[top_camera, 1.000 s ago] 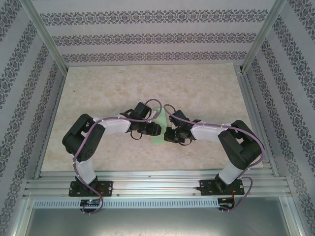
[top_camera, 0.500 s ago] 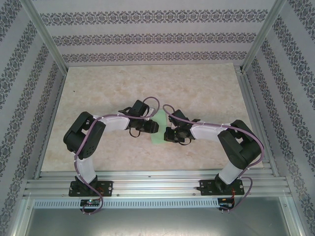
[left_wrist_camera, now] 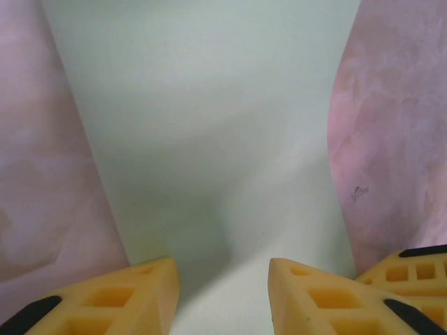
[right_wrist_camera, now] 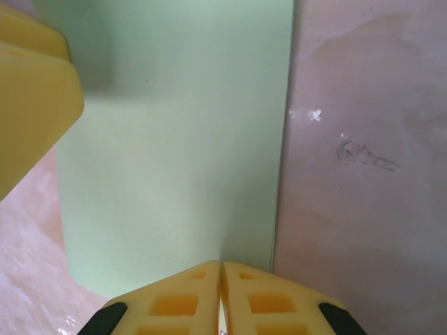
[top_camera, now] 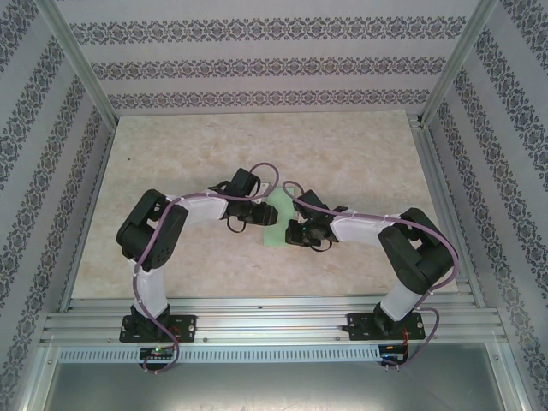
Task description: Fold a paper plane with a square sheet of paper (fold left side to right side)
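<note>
One pale mint-green folded paper sheet (left_wrist_camera: 209,139), likely featherlight and floppy; I'd pinch an edge, left hand (left_wrist_camera: 223,269) spread, right hand (right_wrist_camera: 222,269) pressed together.

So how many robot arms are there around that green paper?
2. The left arm reaches in from the left of the green paper, the right arm from its right; none seems hidden.

High rear overview, close wrist views, likely sharing paper (left_wrist_camera: 209,139)
</note>
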